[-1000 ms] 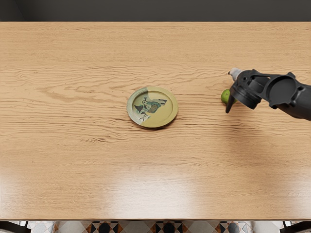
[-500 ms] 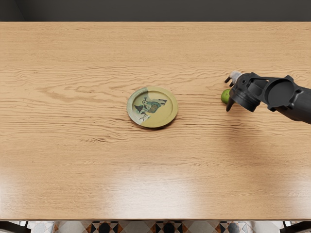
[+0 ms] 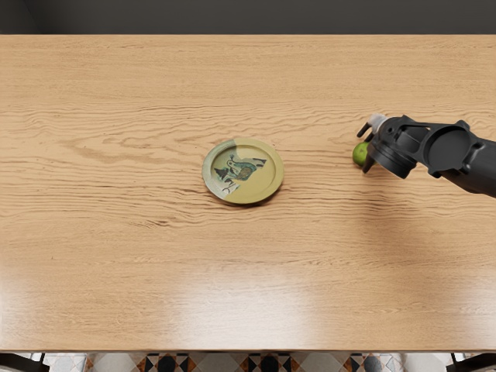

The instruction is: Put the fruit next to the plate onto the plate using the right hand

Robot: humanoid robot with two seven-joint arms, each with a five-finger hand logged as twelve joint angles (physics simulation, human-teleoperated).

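Fruit [image 3: 358, 153]: small, round, green; lay well right of olive round plate [image 3: 242, 170].
Right hand [image 3: 373, 145]: covered the green sphere's right side; finger state could not be told.

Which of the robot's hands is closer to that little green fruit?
Right. The right hand is at the green fruit, overlapping its right edge in the picture. The left hand is out of view.

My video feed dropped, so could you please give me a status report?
Right hand at the green fruit, grasp unclear; left arm out of view. Fruit on the table, off the plate, to its picture-right. Nothing seen in the way.
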